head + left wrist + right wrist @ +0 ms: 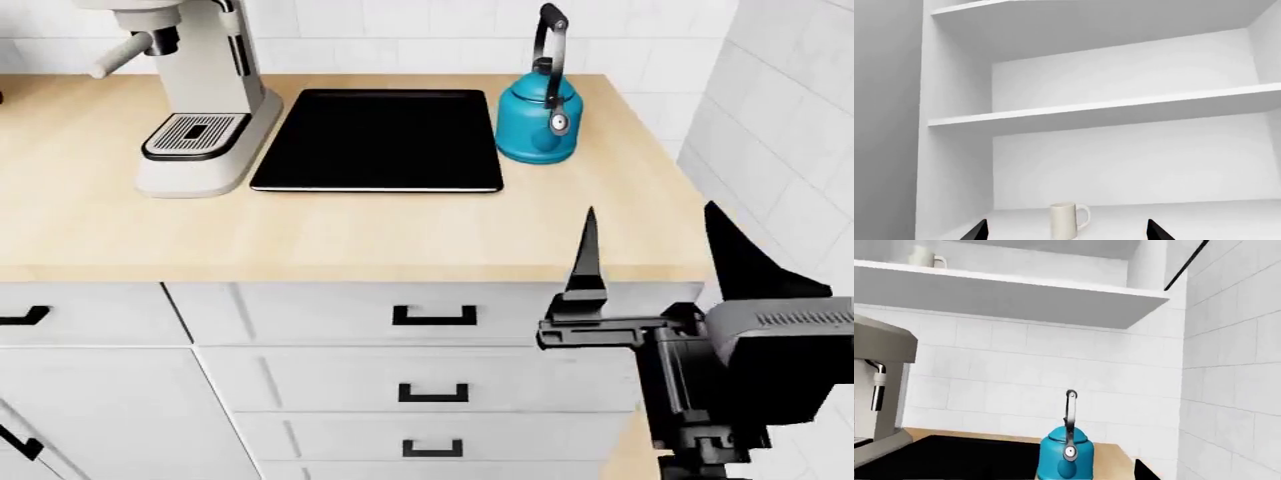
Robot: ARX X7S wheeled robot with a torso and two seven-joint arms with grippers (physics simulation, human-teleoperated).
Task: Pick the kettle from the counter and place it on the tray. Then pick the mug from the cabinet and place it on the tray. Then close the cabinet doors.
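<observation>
Kettle, teal-blue with a tall black arched handle, stands upright on the blond wood bench, just beside the right edge of the black tray and not on it. The tray lies flat between the kettle and a cream coffee machine, whose slotted drip grate sits at its base. White drawer fronts with black handles run below the bench edge.

The right hand hangs in front of the bench edge, near the tiled side wall, its two black fingers spread wide with nothing between them; the kettle is well apart from it.

In the left wrist view, the cream-white mug stands upright on the lowest shelf of the open white cabinet, handle to one side. The left hand faces it with fingertips spread apart on either side, not touching it.
</observation>
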